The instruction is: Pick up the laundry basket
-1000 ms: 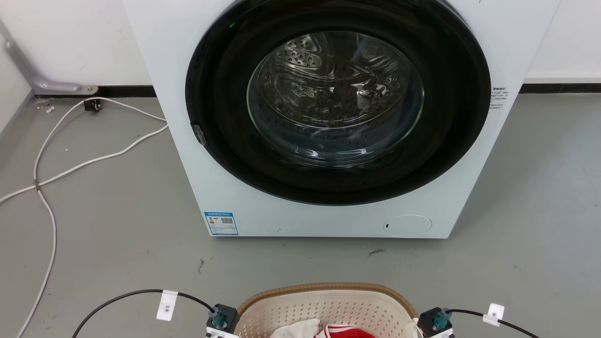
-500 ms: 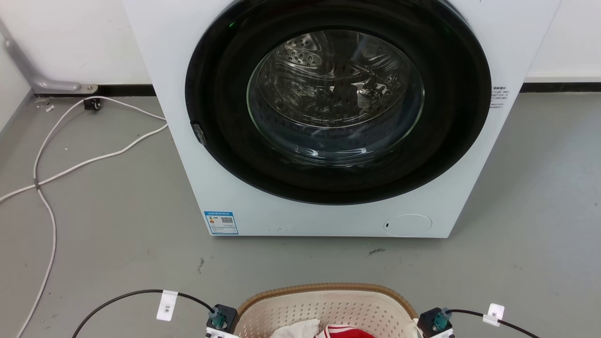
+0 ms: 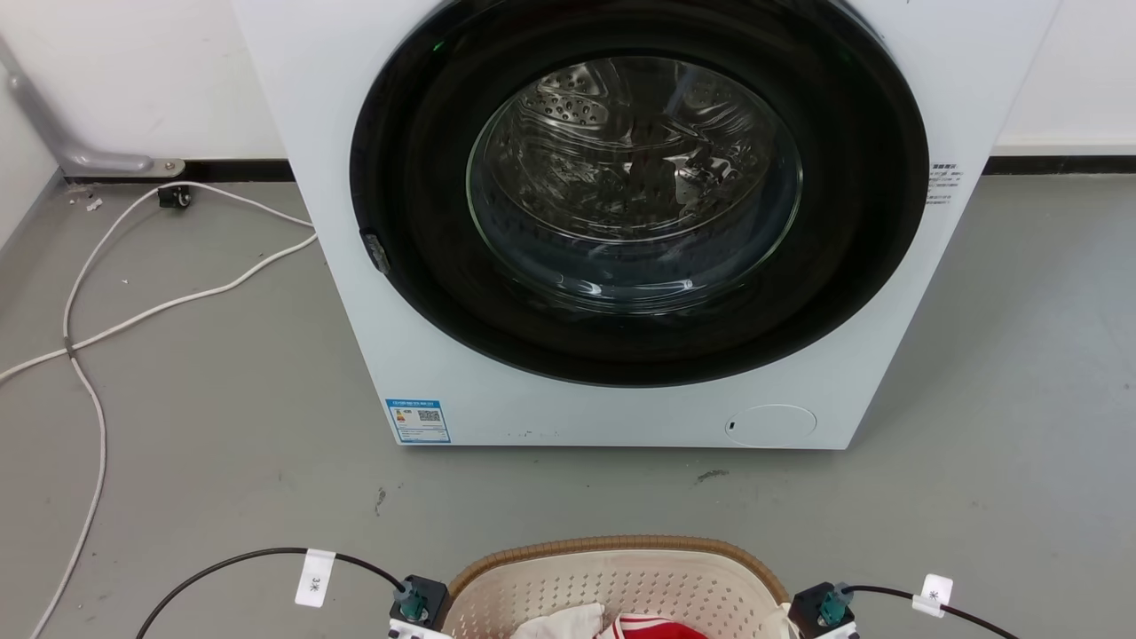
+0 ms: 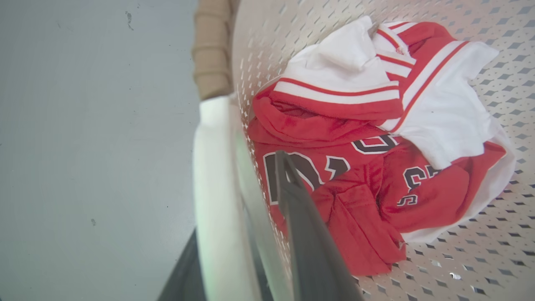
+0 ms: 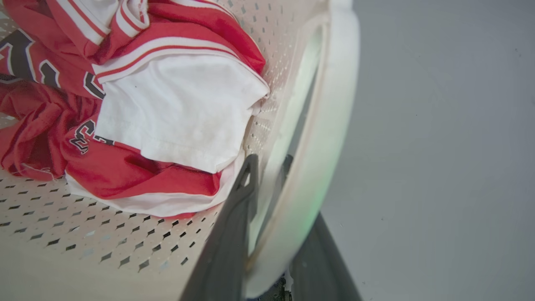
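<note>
Holding a red-and-white jersey [image 4: 359, 175], the laundry basket [image 3: 621, 577] sits near the front of the washing machine [image 3: 426, 355]. Left fingers [image 4: 305, 217] clamp its left handle [image 4: 213, 188], one inside the wall, one outside. Right fingers [image 5: 234, 217] clamp the right handle [image 5: 330, 125] likewise.

One laundry basket [image 3: 621, 568] on floor [image 3: 222, 461], directly before washing machine [image 3: 621, 413], clothing [image 4: 355, 167] inside. One cable [image 3: 69, 348] on floor, left of machine. Grippers: left gripper [image 4: 234, 200] straddles basket's left handle [image 4: 213, 167], right gripper [image 5: 269, 167] its right handle [image 5: 330, 125].
</note>
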